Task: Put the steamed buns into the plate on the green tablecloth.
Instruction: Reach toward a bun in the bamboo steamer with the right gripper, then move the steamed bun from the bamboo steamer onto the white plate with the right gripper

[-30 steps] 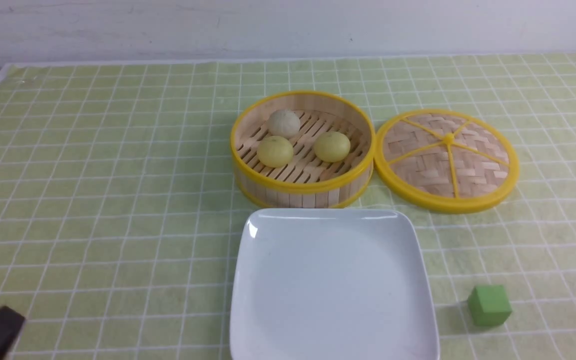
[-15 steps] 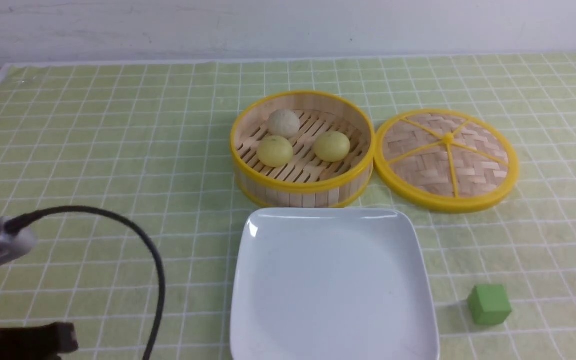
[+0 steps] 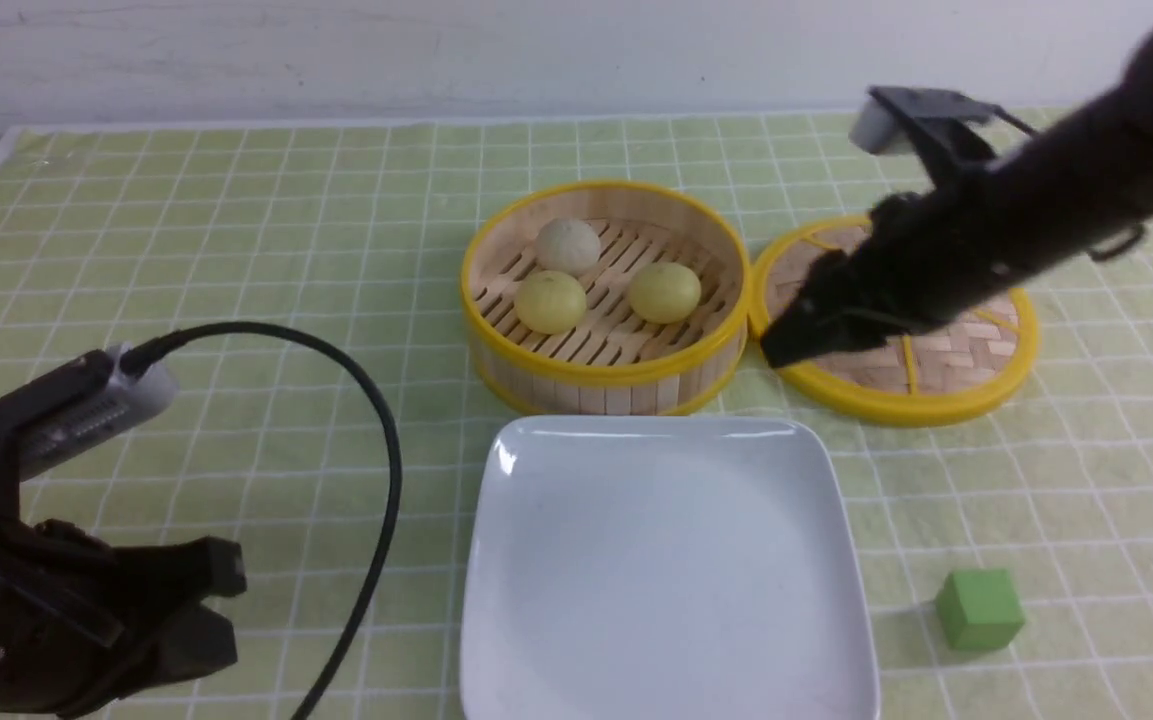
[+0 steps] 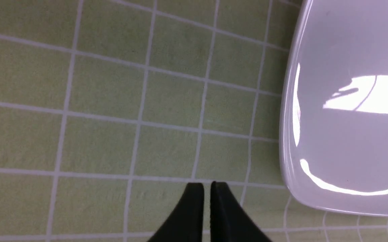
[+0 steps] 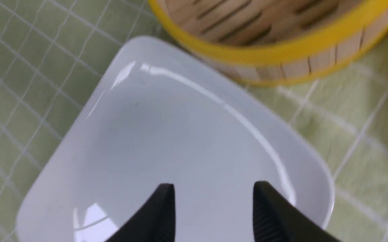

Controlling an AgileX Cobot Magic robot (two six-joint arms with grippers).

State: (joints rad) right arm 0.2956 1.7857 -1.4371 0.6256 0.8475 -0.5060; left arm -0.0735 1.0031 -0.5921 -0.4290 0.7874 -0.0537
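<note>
Left fingers: my left gripper (image 4: 207,184) is hovering over bare cloth on the plate's left side; its dark, tapering fingers are standing slightly apart, with a narrow gap showing between them and nothing in it.
Right fingers: my right gripper (image 5: 214,184) is reaching in from the right, showing in front of the lid in the front view; its blunt dark fingers are standing wide apart, holding nothing.
Pale yellow buns: two smooth, rounded domes, the left one (image 3: 550,302) and the right one (image 3: 664,293), are sitting apart on the steamer's slatted floor.
Greyish-beige bun: this third dome (image 3: 568,246) is sitting farther back, just behind the left yellow one.
Steamer: the round bamboo wall (image 3: 601,375) is curving around all three buns, its rim banded in yellow, its floor cut with narrow slots.
Plate: the glossy white square (image 3: 666,560), with rounded corners and a shallow raised rim, is lying in front of the steamer, catching bright reflections and bearing no bun.
Lid: the flat woven disc (image 3: 936,405) is lying beside the steamer on the right, its yellow ribs partly hiding behind my right arm.
Tablecloth: the green cloth (image 3: 236,350) is spreading beneath everything, thin white lines crossing it in a grid.
Cube: a small green block (image 3: 979,610) is resting on the cloth, right of the plate.
Cable: a black cable (image 3: 391,440) is arching from my left arm, its curve passing near the plate's left edge.
</note>
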